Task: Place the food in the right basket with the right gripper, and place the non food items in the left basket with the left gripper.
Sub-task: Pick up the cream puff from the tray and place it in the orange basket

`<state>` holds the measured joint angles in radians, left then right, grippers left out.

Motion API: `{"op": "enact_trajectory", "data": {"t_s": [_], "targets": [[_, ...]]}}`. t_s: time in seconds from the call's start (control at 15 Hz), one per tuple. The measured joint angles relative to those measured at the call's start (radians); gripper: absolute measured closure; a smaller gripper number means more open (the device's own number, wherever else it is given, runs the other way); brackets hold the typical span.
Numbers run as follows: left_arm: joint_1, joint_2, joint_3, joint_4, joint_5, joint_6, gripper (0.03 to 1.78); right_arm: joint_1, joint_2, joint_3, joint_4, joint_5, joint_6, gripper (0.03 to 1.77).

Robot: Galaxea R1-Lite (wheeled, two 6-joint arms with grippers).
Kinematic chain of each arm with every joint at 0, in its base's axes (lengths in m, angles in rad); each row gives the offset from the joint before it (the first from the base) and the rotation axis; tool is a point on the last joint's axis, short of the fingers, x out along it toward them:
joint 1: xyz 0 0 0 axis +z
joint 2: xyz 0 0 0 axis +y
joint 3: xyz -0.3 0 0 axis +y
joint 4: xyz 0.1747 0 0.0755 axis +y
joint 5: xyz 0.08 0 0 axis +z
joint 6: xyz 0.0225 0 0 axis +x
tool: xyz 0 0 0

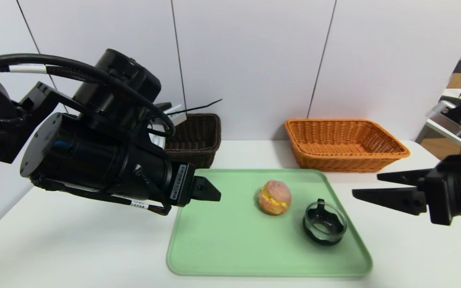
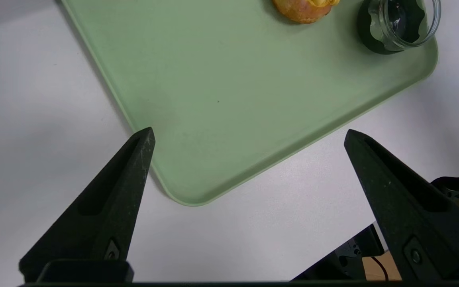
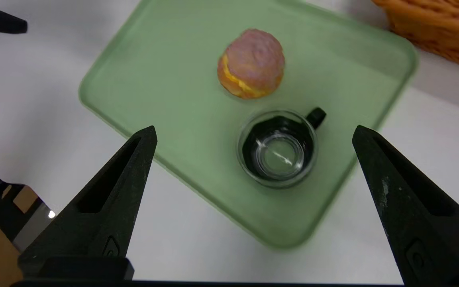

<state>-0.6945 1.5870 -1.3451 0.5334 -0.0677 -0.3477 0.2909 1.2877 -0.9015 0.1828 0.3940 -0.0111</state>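
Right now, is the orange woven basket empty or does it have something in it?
Empty, as far as visible: the orange woven wicker basket shows only bare weave inside, while the pinkish-brown bun lies on the green tray.

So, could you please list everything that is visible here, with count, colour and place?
bun: 1, pinkish-brown with yellow filling, on the tray, near its middle
glass dish: 1, clear with black lower part and handle, on the tray beside the bun, toward the robot's right
tray: 1, light green, on the table in front of the robot
orange basket: 1, orange wicker, behind the tray to the right
dark basket: 1, dark brown wicker, behind the tray to the left, partly hidden by the left arm
table: 1, white
left tool: 1, black, open, above the tray's left corner
right tool: 1, black, open, right of the tray
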Motion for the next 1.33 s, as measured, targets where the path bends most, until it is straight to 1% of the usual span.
{"op": "enact_trajectory", "data": {"t_s": [0.13,0.4,0.6,0.8,1.0,1.07,1.2,1.33], "targets": [[0.000,-0.001,0.000,0.000,0.001,0.009,0.12,0.057,0.082,-0.075,0.000,-0.015,0.001,0.10],[0.000,0.002,0.000,-0.003,0.003,0.009,0.12,0.160,0.239,-0.206,0.007,-0.066,0.003,0.10],[0.001,0.006,0.000,-0.003,0.013,0.007,0.12,0.190,0.338,-0.280,0.023,-0.095,0.004,0.10],[0.001,0.008,0.000,-0.004,0.019,0.006,0.12,0.204,0.435,-0.377,0.076,-0.157,0.002,0.10],[0.001,0.008,0.001,-0.004,0.021,0.005,0.12,0.235,0.518,-0.462,0.135,-0.256,-0.003,0.09],[0.001,0.008,0.001,-0.004,0.020,0.005,0.12,0.246,0.539,-0.482,0.153,-0.273,-0.004,0.09],[0.001,0.008,0.001,-0.004,0.021,0.005,0.12,0.264,0.574,-0.532,0.225,-0.284,-0.003,0.09],[0.002,0.007,0.001,-0.004,0.021,0.005,0.12,0.279,0.604,-0.564,0.258,-0.325,-0.005,0.09]]}}
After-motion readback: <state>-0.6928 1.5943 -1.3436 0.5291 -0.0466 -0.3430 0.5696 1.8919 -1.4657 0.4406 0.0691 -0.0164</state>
